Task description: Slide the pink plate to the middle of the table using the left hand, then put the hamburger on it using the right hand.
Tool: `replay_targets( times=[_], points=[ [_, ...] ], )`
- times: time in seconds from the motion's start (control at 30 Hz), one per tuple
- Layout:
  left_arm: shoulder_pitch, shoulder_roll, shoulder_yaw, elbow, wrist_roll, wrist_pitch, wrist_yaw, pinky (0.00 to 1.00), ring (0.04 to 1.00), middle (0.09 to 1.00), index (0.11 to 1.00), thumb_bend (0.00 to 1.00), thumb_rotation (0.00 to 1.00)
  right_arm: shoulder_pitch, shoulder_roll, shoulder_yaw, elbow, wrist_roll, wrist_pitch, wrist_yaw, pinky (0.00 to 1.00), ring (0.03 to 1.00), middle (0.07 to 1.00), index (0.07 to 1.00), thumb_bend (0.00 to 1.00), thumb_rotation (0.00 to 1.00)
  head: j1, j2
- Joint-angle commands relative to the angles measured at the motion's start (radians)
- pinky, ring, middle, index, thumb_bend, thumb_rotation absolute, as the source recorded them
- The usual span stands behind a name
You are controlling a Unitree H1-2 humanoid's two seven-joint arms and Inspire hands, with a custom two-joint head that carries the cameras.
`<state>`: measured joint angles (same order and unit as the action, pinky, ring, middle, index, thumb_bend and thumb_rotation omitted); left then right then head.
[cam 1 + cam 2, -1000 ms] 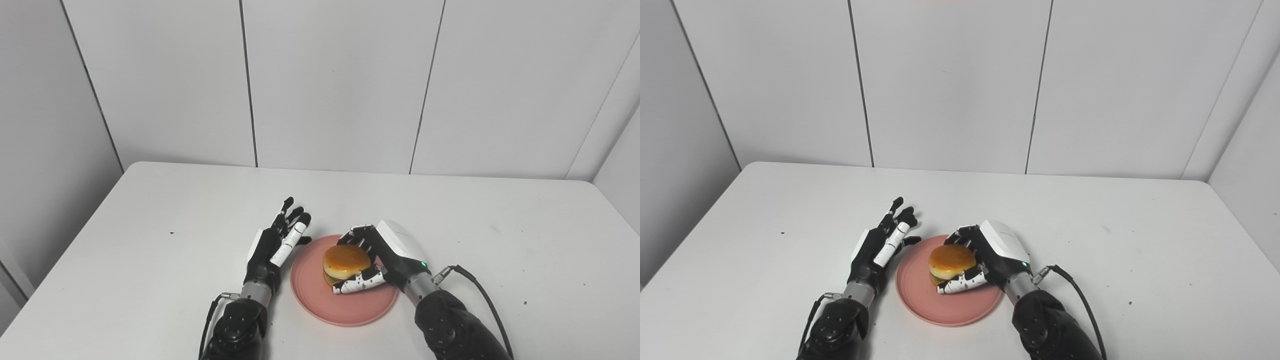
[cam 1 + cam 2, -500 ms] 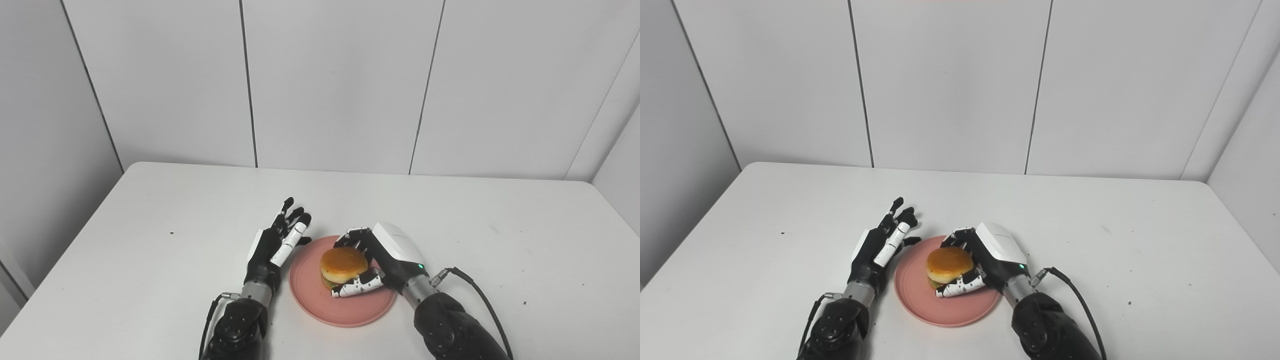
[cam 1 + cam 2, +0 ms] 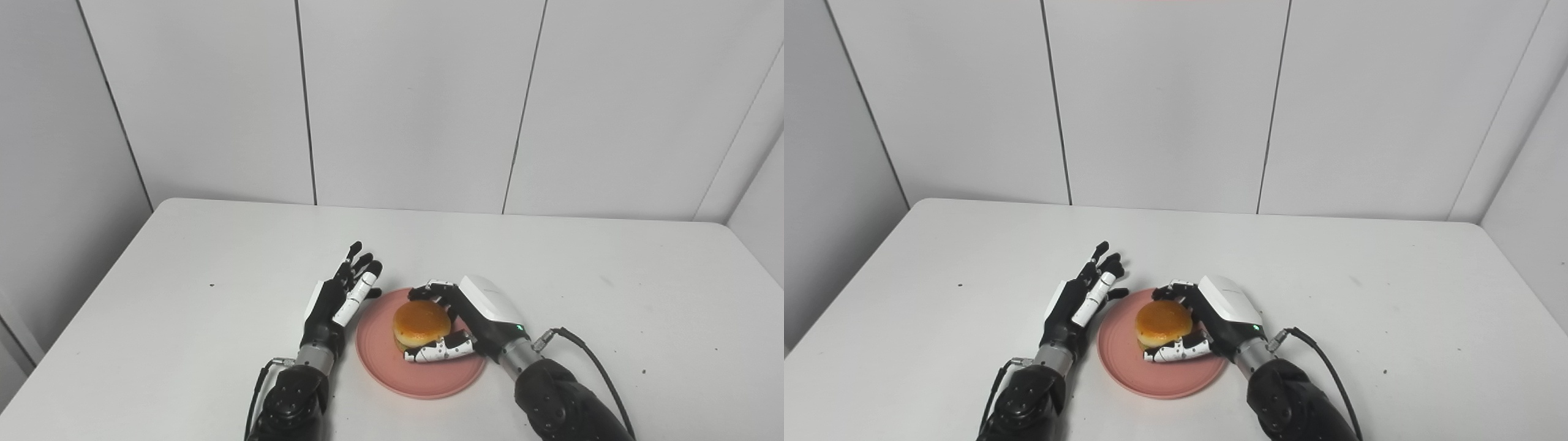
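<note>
Seen on the white table (image 3: 184, 257): pink plate (image 3: 422, 380) lying flat near the front edge, roughly at the middle of the table's width. Sitting on the plate, toward its 12 o'clock half: hamburger (image 3: 421, 320), golden bun up, a little green visible under it. Not clear whether fully resting on the plate or held just above it.

Closed around the hamburger: right hand (image 3: 474, 318), coming in from 4 o'clock of the plate. Dark fingers (image 3: 432, 291) curled behind the bun at its 12 to 1 o'clock side, white thumb (image 3: 441, 351) pressed along the bun's 6 o'clock side. White back of this hand turned up, small green light on near the wrist. Covering the plate's 3 o'clock rim: wrist and forearm of the same arm. Running from the wrist toward 3 o'clock and then down to the bottom edge: black cable (image 3: 591, 361).

Just beside the plate at its 9 to 10 o'clock: left hand (image 3: 340, 297), holding nothing, fingers stretched forward toward 12 o'clock and slightly apart, thumb tip reaching toward the plate's rim. Touching the rim or only very near it — cannot tell.

Scattered on the table: few small dark specks, one (image 3: 211, 285) well apart at 9 o'clock of the left hand. Behind the table: plain grey wall panels (image 3: 416, 104) with thin vertical seams.
</note>
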<state>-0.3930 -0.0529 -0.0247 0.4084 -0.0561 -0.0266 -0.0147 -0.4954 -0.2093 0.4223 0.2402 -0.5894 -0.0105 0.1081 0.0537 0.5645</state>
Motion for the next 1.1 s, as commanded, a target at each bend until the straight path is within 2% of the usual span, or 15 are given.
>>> replay_targets(
  times=[0.0, 0.17, 0.33, 0.5, 0.6, 0.67, 0.87, 0.93, 1.07],
  points=[
    [-0.009, -0.008, -0.015, 0.016, 0.006, 0.02, -0.019, 0.72, 0.874, 0.926, 0.944, 0.85, 0.72, -0.022, -0.015, -0.001, -0.045, -0.011, -0.04, 0.006, 0.64, 0.721, 0.753, 0.717, 1.0, 0.44, 0.001, 0.001],
    [-0.007, -0.008, -0.016, 0.011, 0.0, 0.024, -0.028, 0.71, 0.881, 0.932, 0.948, 0.85, 0.72, -0.016, -0.035, 0.001, -0.096, -0.025, -0.049, 0.023, 0.67, 0.75, 0.77, 0.728, 1.0, 0.49, 0.002, 0.004],
    [-0.004, -0.011, -0.013, 0.006, -0.007, 0.026, -0.032, 0.72, 0.889, 0.934, 0.948, 0.84, 0.72, 0.004, -0.056, -0.015, -0.19, -0.036, -0.031, 0.044, 0.7, 0.772, 0.78, 0.734, 1.0, 0.48, 0.002, 0.005],
    [0.0, -0.012, -0.009, 0.003, -0.015, 0.03, -0.036, 0.75, 0.898, 0.935, 0.95, 0.83, 0.71, 0.03, -0.068, -0.069, -0.268, 0.008, -0.023, 0.059, 0.72, 0.783, 0.776, 0.726, 1.0, 0.46, 0.003, 0.005],
    [0.0, -0.009, -0.011, 0.003, -0.013, 0.032, -0.035, 0.73, 0.893, 0.931, 0.947, 0.83, 0.71, 0.047, -0.069, -0.108, -0.302, 0.047, -0.039, 0.056, 0.69, 0.764, 0.761, 0.715, 1.0, 0.44, 0.002, 0.005],
    [0.0, -0.008, -0.01, 0.002, -0.015, 0.034, -0.036, 0.73, 0.894, 0.931, 0.949, 0.82, 0.71, 0.056, -0.064, -0.129, -0.314, 0.07, -0.054, 0.048, 0.63, 0.73, 0.742, 0.702, 1.0, 0.42, 0.003, 0.005],
    [0.006, -0.007, -0.008, -0.01, -0.022, 0.044, -0.043, 0.74, 0.896, 0.938, 0.952, 0.8, 0.7, 0.092, -0.065, -0.19, -0.382, 0.119, -0.035, 0.05, 0.61, 0.701, 0.73, 0.707, 0.99, 0.51, 0.001, 0.005],
    [0.006, -0.007, -0.005, -0.011, -0.027, 0.045, -0.045, 0.75, 0.9, 0.942, 0.954, 0.8, 0.7, 0.109, -0.047, -0.223, -0.373, 0.154, -0.041, 0.025, 0.61, 0.699, 0.726, 0.704, 0.98, 0.52, 0.0, 0.006],
    [0.01, -0.008, 0.004, -0.019, -0.044, 0.039, -0.046, 0.7, 0.903, 0.948, 0.962, 0.82, 0.7, 0.133, 0.008, -0.275, -0.332, 0.204, -0.044, -0.029, 0.59, 0.7, 0.731, 0.698, 0.88, 0.56, -0.001, 0.006]
  ],
)
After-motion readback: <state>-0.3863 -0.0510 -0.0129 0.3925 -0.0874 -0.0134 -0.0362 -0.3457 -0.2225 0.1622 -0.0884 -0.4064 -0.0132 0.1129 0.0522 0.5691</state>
